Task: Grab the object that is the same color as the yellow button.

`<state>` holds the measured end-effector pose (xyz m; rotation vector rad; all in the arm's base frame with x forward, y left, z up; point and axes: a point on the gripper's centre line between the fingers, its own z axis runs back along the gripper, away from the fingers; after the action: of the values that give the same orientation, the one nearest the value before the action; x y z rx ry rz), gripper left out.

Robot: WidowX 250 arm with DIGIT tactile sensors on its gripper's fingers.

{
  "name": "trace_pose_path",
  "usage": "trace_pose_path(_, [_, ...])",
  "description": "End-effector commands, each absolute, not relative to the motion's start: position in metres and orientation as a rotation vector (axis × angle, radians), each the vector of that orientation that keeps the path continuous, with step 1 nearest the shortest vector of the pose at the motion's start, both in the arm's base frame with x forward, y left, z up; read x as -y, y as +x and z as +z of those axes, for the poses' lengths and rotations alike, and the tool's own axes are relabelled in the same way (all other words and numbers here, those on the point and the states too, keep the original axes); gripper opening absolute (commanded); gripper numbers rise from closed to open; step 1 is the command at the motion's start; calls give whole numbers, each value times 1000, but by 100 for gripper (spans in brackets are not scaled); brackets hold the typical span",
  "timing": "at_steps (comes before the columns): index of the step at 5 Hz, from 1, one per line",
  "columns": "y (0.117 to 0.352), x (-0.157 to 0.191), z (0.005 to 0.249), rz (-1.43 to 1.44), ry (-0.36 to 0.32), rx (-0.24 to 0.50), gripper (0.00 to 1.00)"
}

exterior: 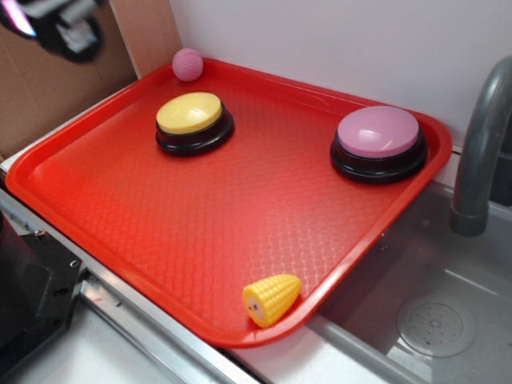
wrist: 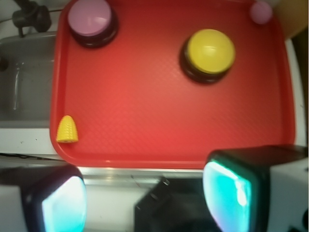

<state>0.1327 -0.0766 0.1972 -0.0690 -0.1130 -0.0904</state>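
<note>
I see the corn cob (exterior: 272,299) lying on its side in the red tray's (exterior: 120,200) near corner by the sink, flat pale end toward the tray's near rim, tapered tip toward the rim's right side. Count: one cob, two buttons, yellow button (exterior: 190,114) and pink button (exterior: 378,132), one pink ball (exterior: 188,64). My gripper (wrist: 145,198) stands wide apart, empty, off the tray.

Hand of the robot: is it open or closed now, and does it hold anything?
Hand: open and empty, fingers spread wide, above the near edge of the red tray. The toy corn is not grasped.
</note>
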Motion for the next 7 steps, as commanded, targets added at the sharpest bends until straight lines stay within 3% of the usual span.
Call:
trace_pose_path(1, [144,138,152,-99,-163,133,100])
trace_pose_path(2, [146,159,118,-55,-205,76,100])
trace_pose_path(4, [149,182,67,2,-324,57,100])
trace_pose_path(6, [149,188,39,47,-344,-6,100])
trace_pose_path(7, [150,189,38,59,-295,-14,5])
